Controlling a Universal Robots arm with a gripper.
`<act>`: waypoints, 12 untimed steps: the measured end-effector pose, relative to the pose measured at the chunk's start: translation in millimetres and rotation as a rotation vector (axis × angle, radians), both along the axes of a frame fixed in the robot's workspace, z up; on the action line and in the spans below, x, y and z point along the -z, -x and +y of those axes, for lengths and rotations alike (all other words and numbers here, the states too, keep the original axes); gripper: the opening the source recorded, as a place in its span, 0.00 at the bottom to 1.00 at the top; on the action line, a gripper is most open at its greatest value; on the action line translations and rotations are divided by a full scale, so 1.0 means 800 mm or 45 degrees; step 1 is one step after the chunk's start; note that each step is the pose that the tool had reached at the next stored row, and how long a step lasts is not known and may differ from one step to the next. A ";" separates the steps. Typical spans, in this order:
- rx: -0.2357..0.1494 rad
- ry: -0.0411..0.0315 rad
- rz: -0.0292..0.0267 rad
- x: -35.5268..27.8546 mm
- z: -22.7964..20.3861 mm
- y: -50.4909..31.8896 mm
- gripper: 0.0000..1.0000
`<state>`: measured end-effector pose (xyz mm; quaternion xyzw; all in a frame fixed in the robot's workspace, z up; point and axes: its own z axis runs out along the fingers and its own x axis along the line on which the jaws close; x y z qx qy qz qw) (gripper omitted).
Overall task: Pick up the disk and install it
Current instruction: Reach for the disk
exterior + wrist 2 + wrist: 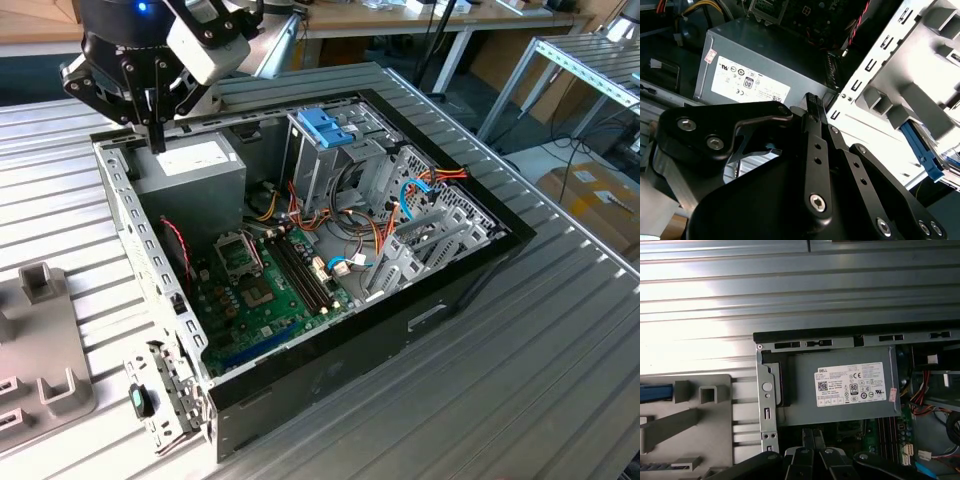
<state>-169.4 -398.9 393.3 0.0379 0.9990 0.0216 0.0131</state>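
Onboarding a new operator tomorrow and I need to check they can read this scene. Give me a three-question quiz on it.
1. What colour is the handle on the metal cage inside the computer case?
2. What sits closest below the end effector? A) grey box with white sticker B) motherboard C) metal cage
3. True or false: the end effector is gripping the disk.

Key: 1 blue; 2 A; 3 false, it is shut with nothing in it.
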 end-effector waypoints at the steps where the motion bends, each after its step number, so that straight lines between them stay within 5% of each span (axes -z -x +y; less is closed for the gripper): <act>1: 0.000 -0.0001 -0.0001 0.0001 0.0000 0.001 0.11; 12: 0.000 0.0000 -0.0001 0.0001 0.0000 0.006 0.11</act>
